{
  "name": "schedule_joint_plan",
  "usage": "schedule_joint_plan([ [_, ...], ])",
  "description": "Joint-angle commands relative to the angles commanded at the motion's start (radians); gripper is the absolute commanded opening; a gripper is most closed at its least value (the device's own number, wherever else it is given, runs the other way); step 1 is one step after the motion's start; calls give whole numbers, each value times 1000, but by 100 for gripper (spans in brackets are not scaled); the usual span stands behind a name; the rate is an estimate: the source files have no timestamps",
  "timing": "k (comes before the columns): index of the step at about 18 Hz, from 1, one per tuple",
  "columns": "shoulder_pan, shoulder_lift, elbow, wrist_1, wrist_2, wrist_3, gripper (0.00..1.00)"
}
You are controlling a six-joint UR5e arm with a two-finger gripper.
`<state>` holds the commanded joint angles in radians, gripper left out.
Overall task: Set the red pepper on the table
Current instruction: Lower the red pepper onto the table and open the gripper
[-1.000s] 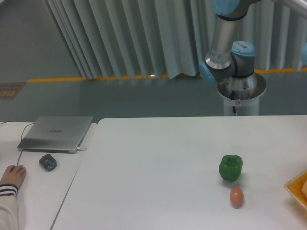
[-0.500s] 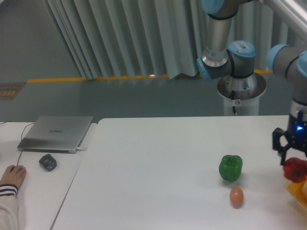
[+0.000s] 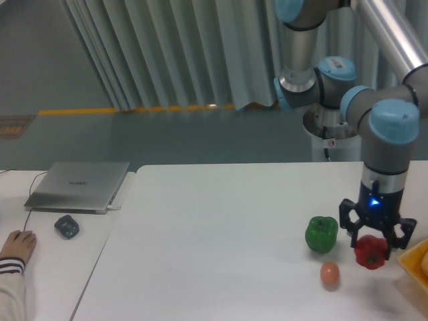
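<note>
My gripper points straight down over the right part of the large white table. It is shut on the red pepper, a small glossy red bell pepper that hangs between the fingers well above the table top. The pepper is right of the green bell pepper and up and right of the orange-pink egg-shaped thing.
A yellow tray's edge shows at the right border. A narrower white desk on the left holds a silver laptop, a small dark object, and a person's hand. The arm's base stands behind the table.
The arm has swung in from the right, carrying the red pepper leftward away from the yellow tray and slightly lower, to a spot beside the green pepper.
</note>
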<state>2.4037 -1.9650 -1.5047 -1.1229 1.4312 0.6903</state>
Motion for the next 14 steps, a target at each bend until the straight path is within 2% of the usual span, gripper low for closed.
schedule_joint_plan([
  [6, 3, -5, -15, 0, 6, 0, 52],
  [12, 6, -8, -28, 2, 60, 0, 64],
  [14, 6, -9, -28, 2, 60, 0, 64],
])
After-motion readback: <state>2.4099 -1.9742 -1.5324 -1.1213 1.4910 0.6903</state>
